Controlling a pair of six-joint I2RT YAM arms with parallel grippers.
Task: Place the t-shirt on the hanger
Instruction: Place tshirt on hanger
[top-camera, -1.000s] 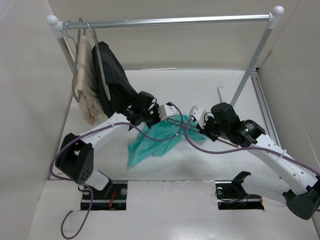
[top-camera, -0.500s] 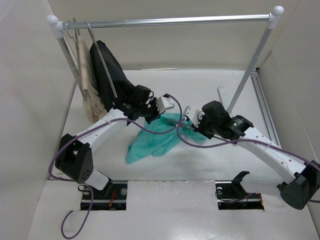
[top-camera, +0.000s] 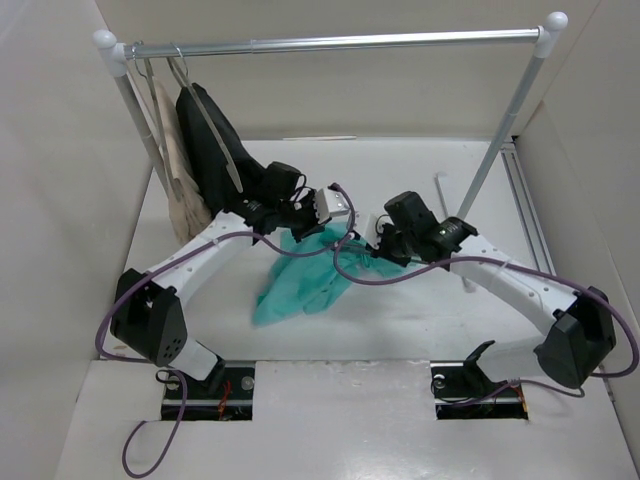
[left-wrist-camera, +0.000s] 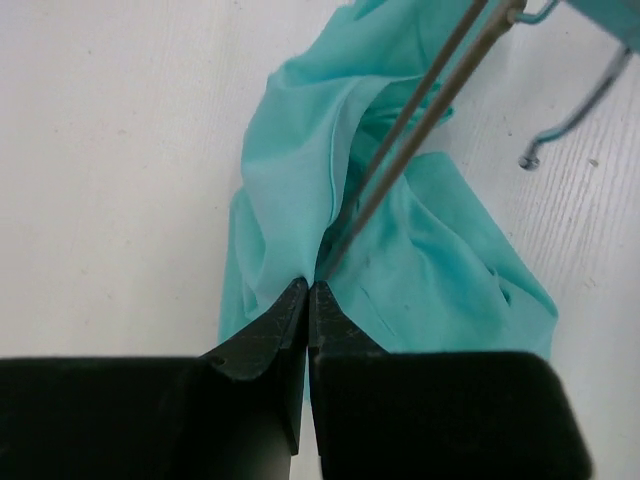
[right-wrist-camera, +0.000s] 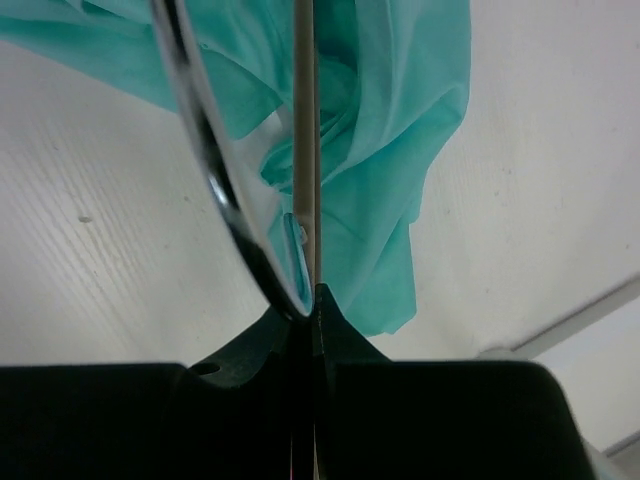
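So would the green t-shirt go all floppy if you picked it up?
Probably very floppy: the t-shirt droops in loose folds around the hanger. Likely light too, since the thin hanger rods look straight under it. It might slide along that smooth metal.

The left arm (top-camera: 200, 255) and the right arm (top-camera: 510, 285) share one build: long white links joined by bulky black joint housings (top-camera: 152, 328). A purple cable (top-camera: 300, 262) runs loosely along each, down to black base plates (top-camera: 208, 390) at the near edge. The left gripper (left-wrist-camera: 308, 292) and the right gripper (right-wrist-camera: 312, 300) have matte black fingers tapering to thin wedge tips.
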